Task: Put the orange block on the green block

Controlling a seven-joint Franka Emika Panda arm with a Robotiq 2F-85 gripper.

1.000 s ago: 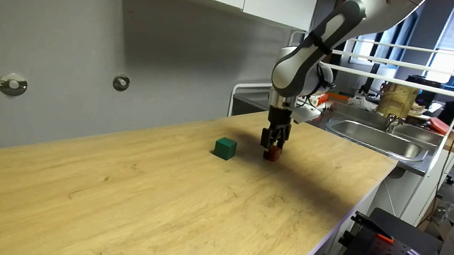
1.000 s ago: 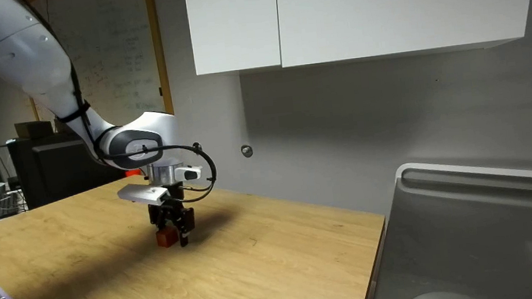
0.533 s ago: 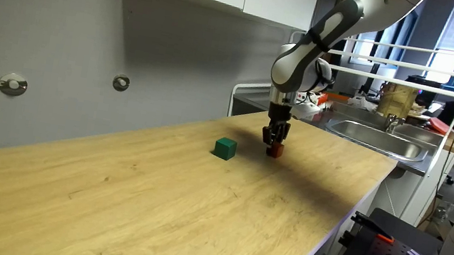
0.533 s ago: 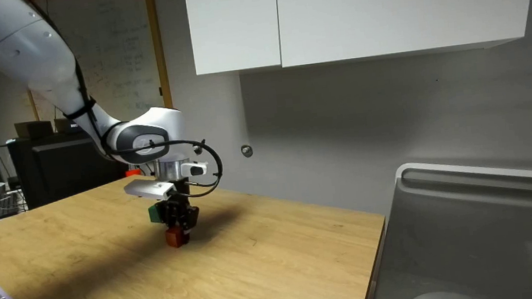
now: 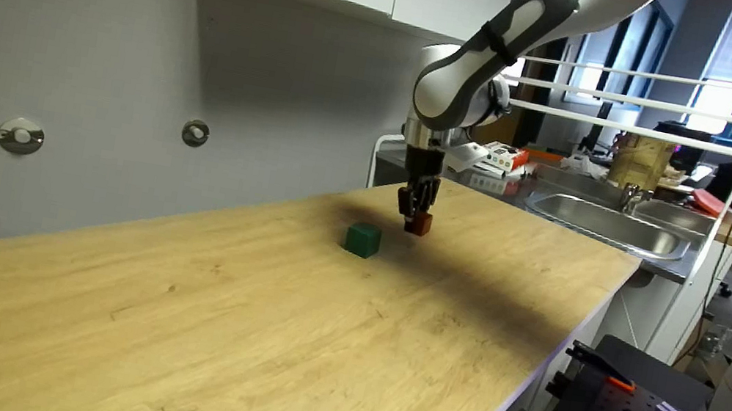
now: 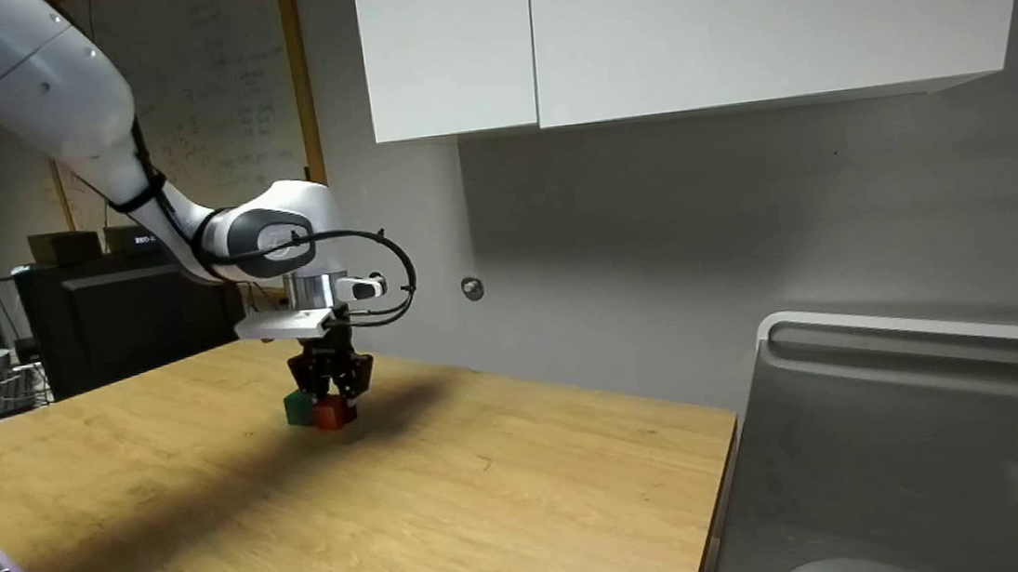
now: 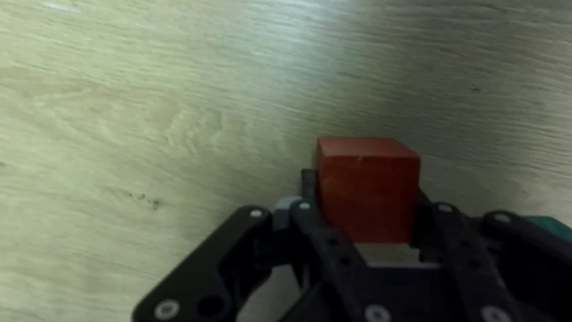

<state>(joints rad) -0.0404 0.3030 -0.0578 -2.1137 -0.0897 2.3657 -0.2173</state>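
Hand (image 7: pixel 366 192) clamps orange block (image 5: pixel 421 224), sides about equal, held level near green block (image 5: pixel 363 240).

The gripper (image 7: pixel 366 199) sticks up from 6 o'clock and pinches the orange block (image 7: pixel 368 188) from its 9 and 3 o'clock sides. A bit of the green block (image 7: pixel 553 227) peeks out past 3 o'clock. The table (image 7: pixel 134 103) shows from 9 to 12 o'clock.

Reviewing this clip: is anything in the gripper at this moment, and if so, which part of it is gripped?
The orange block, pinched by two opposite side faces in the gripper.
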